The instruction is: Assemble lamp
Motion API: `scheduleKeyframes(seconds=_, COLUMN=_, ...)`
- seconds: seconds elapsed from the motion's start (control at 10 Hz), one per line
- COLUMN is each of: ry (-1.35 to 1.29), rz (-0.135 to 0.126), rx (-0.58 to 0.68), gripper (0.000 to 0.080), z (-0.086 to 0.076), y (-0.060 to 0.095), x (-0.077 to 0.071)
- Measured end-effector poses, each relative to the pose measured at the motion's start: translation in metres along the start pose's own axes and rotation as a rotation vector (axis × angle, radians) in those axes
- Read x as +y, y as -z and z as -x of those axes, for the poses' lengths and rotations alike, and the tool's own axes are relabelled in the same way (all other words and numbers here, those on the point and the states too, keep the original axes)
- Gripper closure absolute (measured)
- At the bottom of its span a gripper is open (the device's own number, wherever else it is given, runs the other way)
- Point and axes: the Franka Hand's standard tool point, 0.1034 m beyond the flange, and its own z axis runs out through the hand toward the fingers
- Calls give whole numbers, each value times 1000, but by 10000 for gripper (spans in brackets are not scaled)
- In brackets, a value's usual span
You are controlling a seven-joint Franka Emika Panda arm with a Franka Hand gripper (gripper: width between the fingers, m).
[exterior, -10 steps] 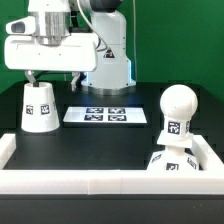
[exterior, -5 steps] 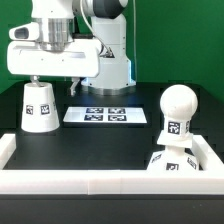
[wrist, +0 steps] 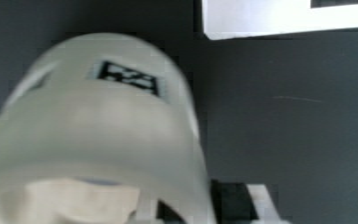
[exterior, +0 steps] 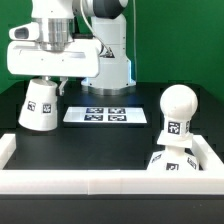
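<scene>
The white cone shade [exterior: 40, 105] stands at the exterior view's left, tilted with its top leaning toward the exterior view's right. My gripper [exterior: 46, 80] sits right on the shade's narrow top and is shut on it. In the wrist view the shade [wrist: 114, 120] fills most of the picture, with a dark finger [wrist: 245, 201] pressed against its side; the other finger is inside it. The round bulb [exterior: 177, 108] stands upright on the tagged base [exterior: 170, 161] at the exterior view's right, far from the gripper.
The marker board [exterior: 106, 115] lies flat mid-table just beside the shade and shows in a corner of the wrist view [wrist: 300, 15]. A low white wall [exterior: 90, 184] edges the table's front and sides. The robot's base [exterior: 108, 60] stands behind.
The gripper has closed on the shade's top. The shade stood upright before and now tilts, shifted slightly toward the exterior view's right. Bulb and base have not moved.
</scene>
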Motion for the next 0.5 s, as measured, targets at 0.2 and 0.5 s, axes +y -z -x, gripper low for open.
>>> scheduleKeyframes(seconds=0.2, ry=-1, rz=-4, rx=-5, gripper=757, z=0, y=1, x=-1)
scheduleKeyframes(seconds=0.5, ry=5, rz=-42, rx=-22, gripper=757, z=-20, y=21, x=-26)
